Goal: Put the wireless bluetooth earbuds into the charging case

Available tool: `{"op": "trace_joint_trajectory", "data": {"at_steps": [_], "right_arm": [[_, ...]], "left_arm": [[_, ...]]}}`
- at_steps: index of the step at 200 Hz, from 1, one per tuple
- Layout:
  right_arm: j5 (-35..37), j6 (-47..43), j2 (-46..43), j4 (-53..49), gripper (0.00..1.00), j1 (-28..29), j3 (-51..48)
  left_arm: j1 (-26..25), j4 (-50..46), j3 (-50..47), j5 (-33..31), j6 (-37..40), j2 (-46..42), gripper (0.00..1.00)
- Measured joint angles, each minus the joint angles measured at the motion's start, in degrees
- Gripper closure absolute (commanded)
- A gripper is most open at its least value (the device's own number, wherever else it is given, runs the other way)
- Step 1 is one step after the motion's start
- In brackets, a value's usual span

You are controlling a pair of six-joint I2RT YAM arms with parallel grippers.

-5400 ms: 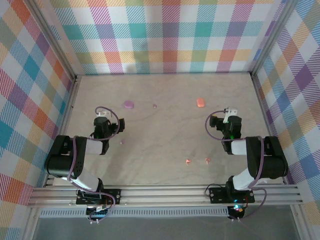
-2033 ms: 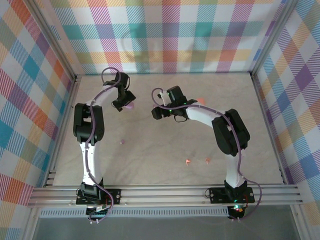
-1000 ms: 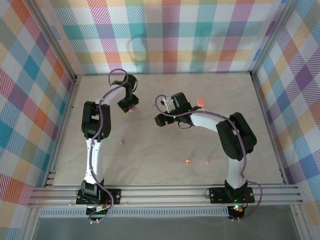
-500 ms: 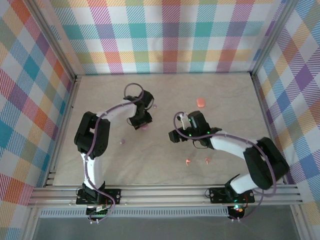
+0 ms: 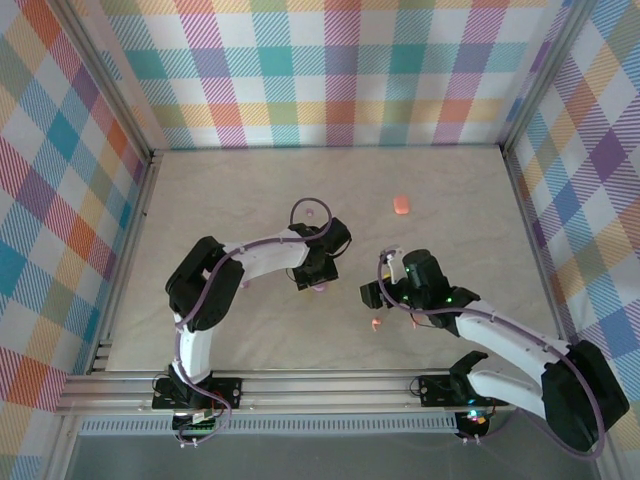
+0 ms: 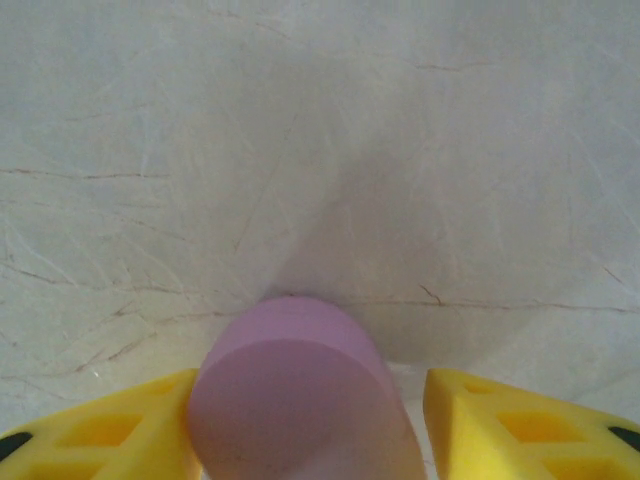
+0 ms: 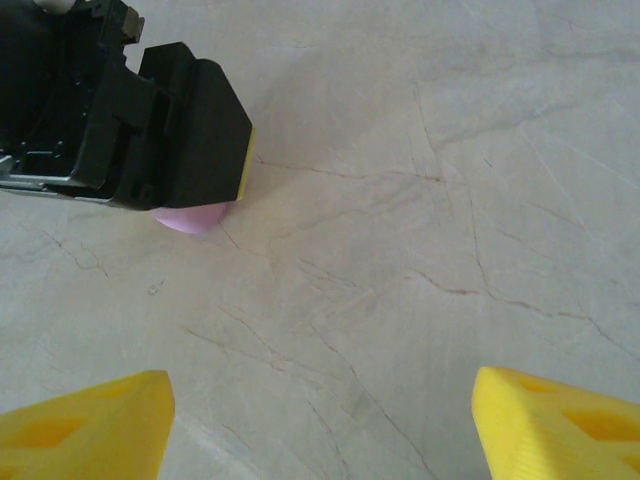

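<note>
A lilac charging case (image 6: pixel 290 395) lies on the table between my left gripper's (image 6: pixel 310 388) yellow fingers. It touches the left finger, and a gap shows at the right finger, so the jaws stand open around it. From above, the case (image 5: pixel 320 289) peeks out under the left gripper (image 5: pixel 318 270) near the table's middle. My right gripper (image 7: pixel 320 385) is open over bare table with nothing between its fingers, just right of the left one (image 5: pixel 371 295). Two salmon-orange earbuds lie close in front of it. A tiny lilac earbud (image 5: pixel 309 212) sits farther back.
A salmon-orange case (image 5: pixel 401 204) rests at the back, right of centre. The right wrist view looks toward the left gripper's black body (image 7: pixel 150 110) with the lilac case (image 7: pixel 188 218) under it. Plaid walls (image 5: pixel 320 70) enclose the marble table.
The left arm brought the lilac case from the back left to the middle, and its jaws are opening. The right arm drew back toward the near side.
</note>
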Motion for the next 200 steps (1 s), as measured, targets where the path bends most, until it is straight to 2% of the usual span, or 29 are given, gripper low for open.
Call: {"op": "trace_joint_trajectory", "data": {"at_steps": [75, 96, 122, 151, 200], "right_arm": [[0.61, 1.64, -1.79, -2.99, 0.27, 0.26, -0.11], [0.59, 1.16, -0.20, -2.97, 0.28, 0.76, 0.24], [0.70, -0.09, 6.99, -3.28, 0.28, 2.25, 3.76], [2.47, -1.16, 14.56, -3.13, 0.28, 6.56, 9.14], [8.83, -1.44, 29.49, -3.41, 0.26, 17.16, 20.76]], "left_arm": [[0.00, -3.02, 3.91, -2.67, 4.26, -0.28, 0.19], [0.04, -3.72, 3.98, -4.33, 7.39, -4.07, 0.12], [1.18, -3.13, 2.99, -6.45, 11.30, -11.13, 0.03], [6.36, -0.74, -2.34, -6.69, 15.98, -19.50, 0.00], [20.11, 4.09, -15.96, -1.57, 22.73, -30.01, 0.00]]}}
